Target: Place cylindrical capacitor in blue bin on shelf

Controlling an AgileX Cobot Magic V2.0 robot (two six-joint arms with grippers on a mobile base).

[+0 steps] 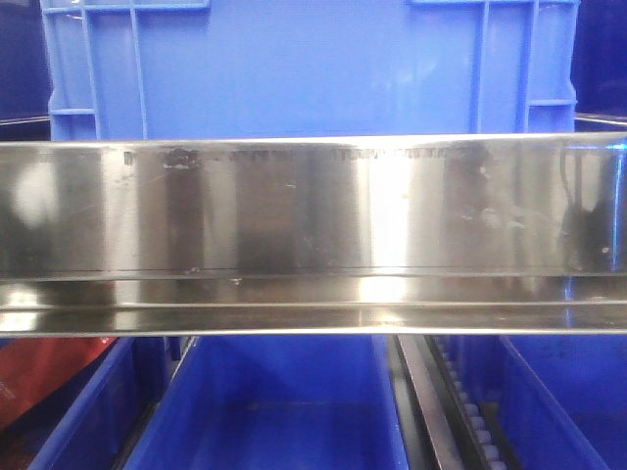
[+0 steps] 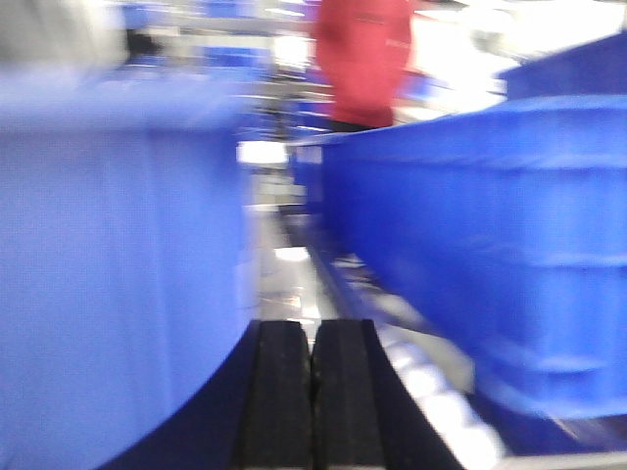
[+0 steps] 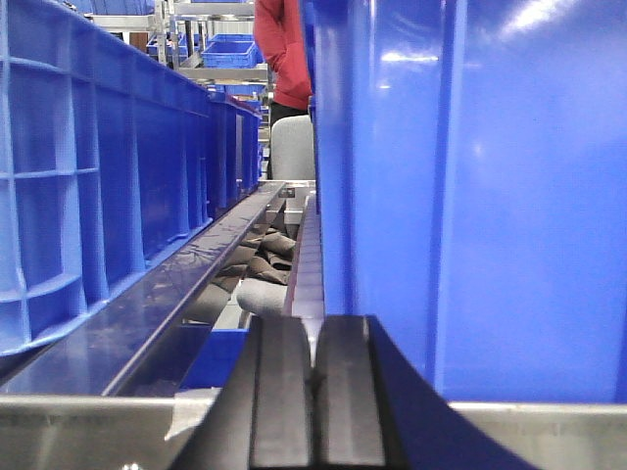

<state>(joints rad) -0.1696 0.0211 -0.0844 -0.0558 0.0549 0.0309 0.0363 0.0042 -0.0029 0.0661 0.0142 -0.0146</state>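
Note:
The shelf's shiny steel front rail [image 1: 313,235] spans the front view, with a blue bin [image 1: 294,69] standing on it above and more blue bins [image 1: 284,411] on the level below. The cylindrical capacitor is out of view. My left gripper [image 2: 313,333] is shut with its black pads pressed together and nothing between them, pointing into the gap between a blue bin [image 2: 108,274] on its left and another [image 2: 490,245] on its right. My right gripper [image 3: 313,357] is shut and empty too, just beside a blue bin wall [image 3: 470,196] and over a steel rail [image 3: 88,431].
A person in a red top [image 2: 362,59] stands beyond the bins, also seen as the red-clad person [image 3: 282,49] in the right wrist view. A roller track [image 1: 475,416] runs between the lower bins. A long blue bin [image 3: 98,186] lines the left side, and dark bags [image 3: 260,255] lie below.

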